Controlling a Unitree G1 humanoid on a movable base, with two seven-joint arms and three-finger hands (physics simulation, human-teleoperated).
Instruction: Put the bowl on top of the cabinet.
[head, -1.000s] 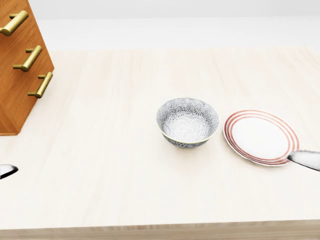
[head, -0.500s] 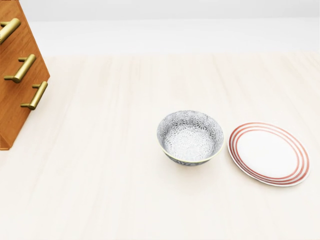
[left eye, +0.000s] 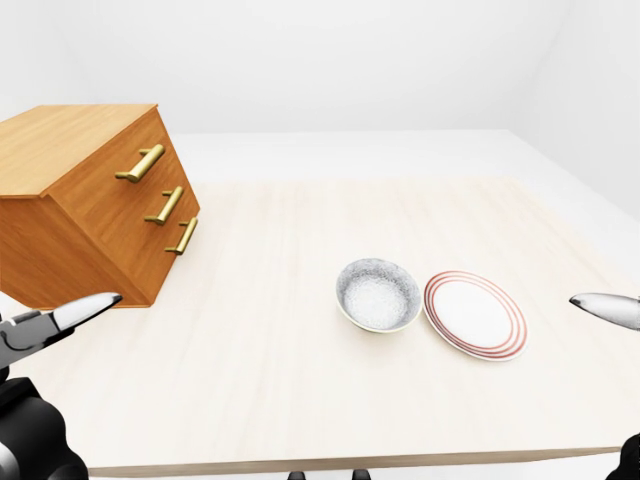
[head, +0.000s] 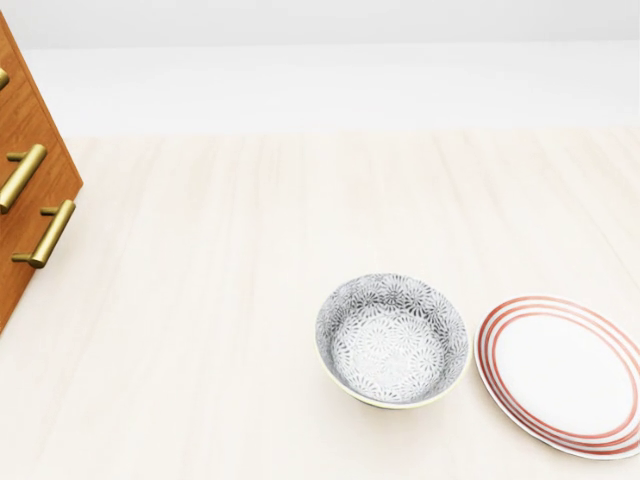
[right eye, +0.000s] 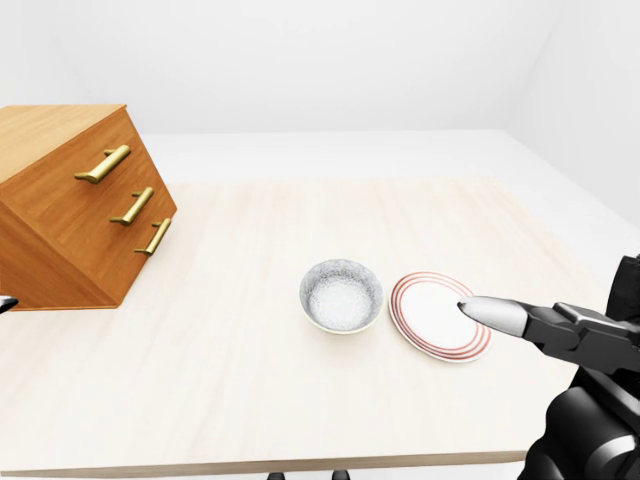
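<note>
**Camera closing in, bowl still untouched**

Shifted as a whole across the last second in the head view: bowl (head: 392, 340) and plate (head: 560, 375) slid down toward 5 o'clock and grew, cabinet (head: 25, 215) pushed off toward 7 o'clock until only its drawer face and two brass handles (head: 40, 233) remain. Read as camera motion, not motion of the things. No change in how bowl and plate lie against each other: just beside, plate at the bowl's 3 o'clock, rims near, contact not resolvable.

Resting upright and empty on the pale table (left eye: 280, 250), near the middle, well apart from the cabinet at its 10 o'clock in the left-eye view. Cabinet top (left eye: 70, 135) bare there.

Gone from the head view: both fingertips seen at its edges a second ago. In the eye views, left hand (left eye: 45, 330) low at 8 o'clock, right hand (right eye: 560, 335) low at 4 o'clock, one pointed finger (right eye: 495, 312) over the plate's side. Holding nothing, either one; spread of the fingers not tellable.

Judged meaning: approach phase only, grasp not begun.
</note>
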